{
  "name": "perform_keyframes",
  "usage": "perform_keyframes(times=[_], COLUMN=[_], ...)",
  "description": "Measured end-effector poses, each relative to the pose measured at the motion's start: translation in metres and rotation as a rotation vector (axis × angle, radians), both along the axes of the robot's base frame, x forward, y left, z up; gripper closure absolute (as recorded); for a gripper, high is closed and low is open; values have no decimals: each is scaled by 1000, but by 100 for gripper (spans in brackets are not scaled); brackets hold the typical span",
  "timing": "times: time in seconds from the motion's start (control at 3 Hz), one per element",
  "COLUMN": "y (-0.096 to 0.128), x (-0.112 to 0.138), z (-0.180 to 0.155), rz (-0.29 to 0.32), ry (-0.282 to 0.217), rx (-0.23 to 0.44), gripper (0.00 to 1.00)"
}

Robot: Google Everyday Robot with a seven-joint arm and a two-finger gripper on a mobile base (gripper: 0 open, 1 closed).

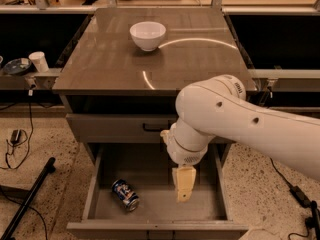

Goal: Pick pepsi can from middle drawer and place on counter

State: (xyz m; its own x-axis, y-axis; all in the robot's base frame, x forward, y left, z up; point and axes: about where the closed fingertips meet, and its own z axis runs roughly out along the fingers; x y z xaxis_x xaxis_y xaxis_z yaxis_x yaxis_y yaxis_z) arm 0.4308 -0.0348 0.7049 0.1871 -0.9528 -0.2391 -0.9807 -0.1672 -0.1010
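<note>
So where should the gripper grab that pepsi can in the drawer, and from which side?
Probably across the blue middle of the pepsi can, from above: it lies on its side, diagonal on the middle drawer floor. The gripper hangs over the drawer beside it.
</note>
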Motion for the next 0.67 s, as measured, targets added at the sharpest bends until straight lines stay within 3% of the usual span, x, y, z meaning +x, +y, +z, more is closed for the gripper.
perform_keyframes(times=[0.67], y=[2], x=[-3], z=[-2], rz=[-2], ry=[-23], rx=[-7], gripper=[0])
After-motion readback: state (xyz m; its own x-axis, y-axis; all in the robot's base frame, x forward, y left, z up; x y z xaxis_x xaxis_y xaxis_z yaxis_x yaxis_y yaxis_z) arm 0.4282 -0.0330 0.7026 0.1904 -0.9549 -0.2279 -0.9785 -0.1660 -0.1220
